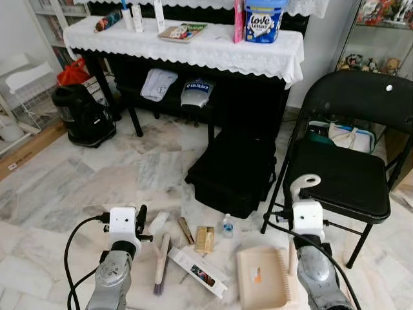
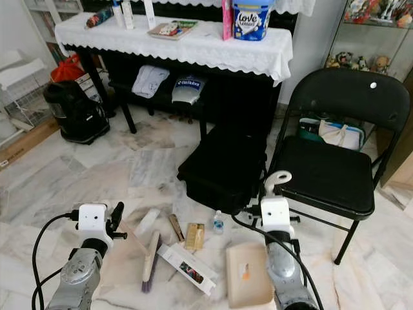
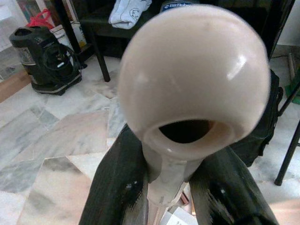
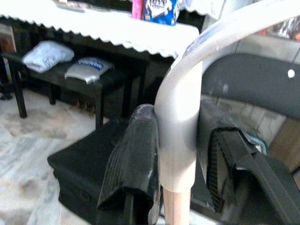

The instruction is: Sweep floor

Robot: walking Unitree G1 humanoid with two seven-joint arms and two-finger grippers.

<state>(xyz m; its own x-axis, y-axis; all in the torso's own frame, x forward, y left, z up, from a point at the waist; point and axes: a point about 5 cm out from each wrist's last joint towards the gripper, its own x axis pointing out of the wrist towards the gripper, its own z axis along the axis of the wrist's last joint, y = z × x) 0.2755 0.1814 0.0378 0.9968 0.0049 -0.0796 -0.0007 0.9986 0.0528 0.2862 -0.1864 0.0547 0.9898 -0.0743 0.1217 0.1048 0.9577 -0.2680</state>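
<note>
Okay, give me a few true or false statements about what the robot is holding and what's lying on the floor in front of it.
1. The left gripper is shut on the brush. True.
2. The right gripper hangs open. False: it is shut on the dustpan handle.
3. A small bottle lies on the chair. False: it is on the floor near the black case.
4. The folding chair stands on the robot's right. True.

Beige brush (image 1: pixel 161 261), beige dustpan (image 1: pixel 263 278), marble floor (image 1: pixel 77 181)
</note>
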